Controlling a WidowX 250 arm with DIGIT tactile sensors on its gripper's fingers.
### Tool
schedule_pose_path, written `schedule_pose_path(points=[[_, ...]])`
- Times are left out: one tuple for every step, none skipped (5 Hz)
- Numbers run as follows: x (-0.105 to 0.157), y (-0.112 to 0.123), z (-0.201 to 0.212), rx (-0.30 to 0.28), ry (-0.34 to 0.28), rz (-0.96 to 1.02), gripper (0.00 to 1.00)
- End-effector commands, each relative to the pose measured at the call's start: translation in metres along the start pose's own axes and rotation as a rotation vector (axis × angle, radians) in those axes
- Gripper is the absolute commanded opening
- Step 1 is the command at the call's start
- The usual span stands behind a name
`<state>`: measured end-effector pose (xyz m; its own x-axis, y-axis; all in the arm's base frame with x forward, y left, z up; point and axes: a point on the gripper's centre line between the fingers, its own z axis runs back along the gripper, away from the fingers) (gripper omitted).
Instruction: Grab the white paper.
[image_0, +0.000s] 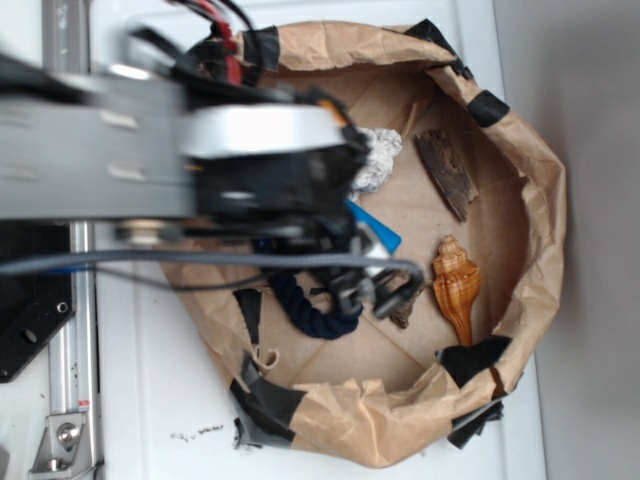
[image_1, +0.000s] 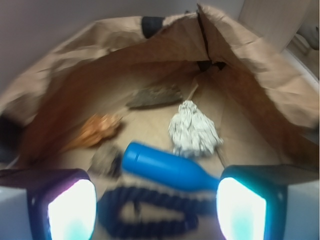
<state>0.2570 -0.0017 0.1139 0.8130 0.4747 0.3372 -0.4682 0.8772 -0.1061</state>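
Observation:
The white paper (image_1: 194, 131) is a crumpled ball on the brown paper floor, just beyond the blue bottle (image_1: 167, 167) and to the right of centre in the wrist view. In the exterior view the white paper (image_0: 380, 157) is partly hidden behind my arm. My gripper (image_1: 156, 207) is open and empty, its two lit pads (image_1: 72, 210) wide apart. It hangs above a dark blue rope (image_1: 150, 212) and the bottle, short of the paper. In the exterior view the gripper (image_0: 375, 292) is near the bag's middle.
A brown paper bag (image_0: 540, 190) lines the bin with high crumpled walls. Inside lie an orange shell (image_0: 456, 283), a strip of bark (image_0: 446, 172), a grey-brown rock (image_1: 106, 160), the blue bottle (image_0: 377, 230) and the rope (image_0: 310, 305).

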Motion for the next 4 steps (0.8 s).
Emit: schedule_pose_path(points=[[0.018, 0.024, -0.055, 0.082, 0.048, 0.032, 1.00], [0.018, 0.027, -0.074, 0.110, 0.089, 0.008, 1.00], [0.028, 0.024, -0.078, 0.123, 0.084, -0.001, 1.00], [0.034, 0.026, -0.082, 0.134, 0.086, 0.007, 0.00]])
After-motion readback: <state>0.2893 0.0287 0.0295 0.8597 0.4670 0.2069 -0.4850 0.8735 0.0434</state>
